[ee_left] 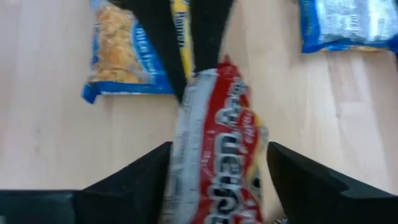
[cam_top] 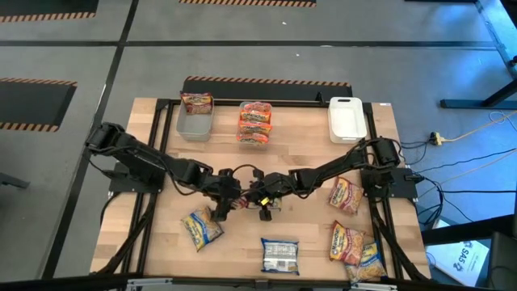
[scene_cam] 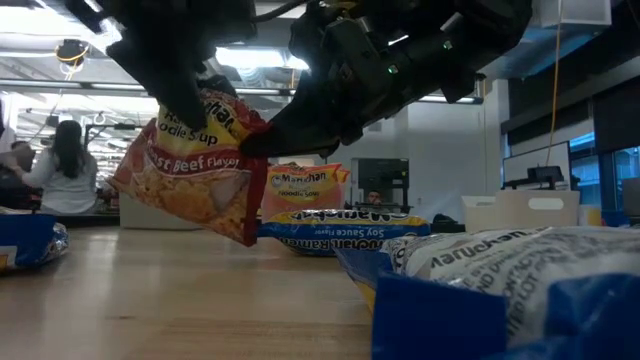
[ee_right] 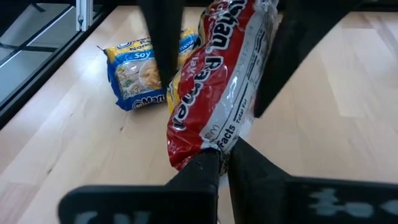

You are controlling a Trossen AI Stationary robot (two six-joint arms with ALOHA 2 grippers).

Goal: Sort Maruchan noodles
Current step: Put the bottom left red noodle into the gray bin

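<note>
A dark red-and-yellow Maruchan noodle packet hangs over the middle of the table between my two grippers. My right gripper is shut on it, coming from the table's right. My left gripper is open and comes from the left, one finger on each flat side of the packet's other end. Other noodle packets lie flat on the table: blue ones near the front, red and yellow ones at the right. My right gripper pinches the packet's end edge between its two fingers, slanting down from the table's right side. The packet reaches away from the fingers toward my left gripper, tilted and lifted clear of the table. My left gripper's fingers stand close beside the packet; I cannot tell whether they touch it.
At the far edge stand a grey bin with a red packet, a clear bin with pink-orange packets, and a white bin. Bare wood lies between the bins and my grippers. A person shows in the room beyond.
</note>
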